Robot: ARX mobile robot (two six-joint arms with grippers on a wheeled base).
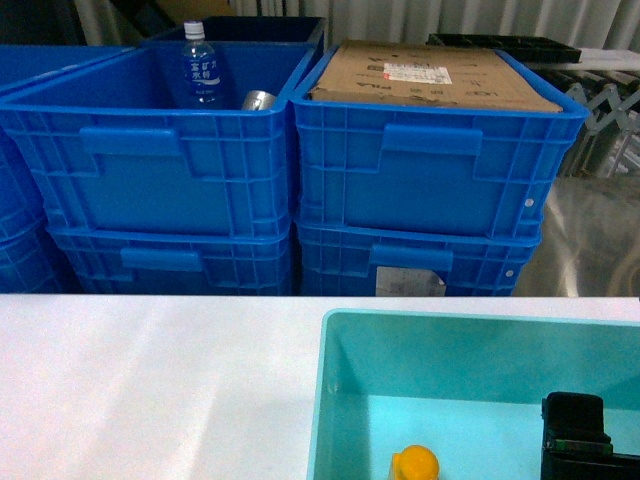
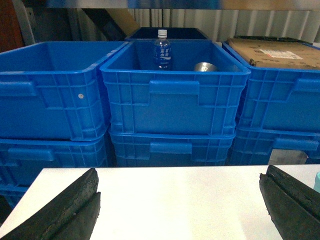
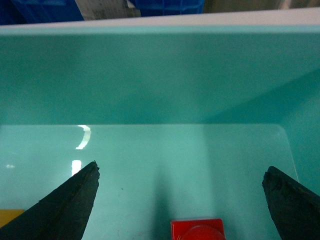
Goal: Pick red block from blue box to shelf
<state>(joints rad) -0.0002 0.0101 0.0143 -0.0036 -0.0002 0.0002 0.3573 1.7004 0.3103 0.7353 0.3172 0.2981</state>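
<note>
Right gripper (image 3: 180, 200) jaws spread wide, empty, above the red block (image 3: 197, 229) inside the blue box (image 1: 330, 400). Left gripper (image 2: 177, 200) likewise open, empty. Grasp and shelf transfer remain.

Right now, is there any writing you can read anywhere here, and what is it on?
Bottle: blue label with white characters, too blurred to read in either view.
Cardboard box: white sticker with printed lines, too small to read; faint dark print beside it, illegible.
Crates, blue box, red block: no writing visible.
Nothing can be quoted with confidence.
</note>
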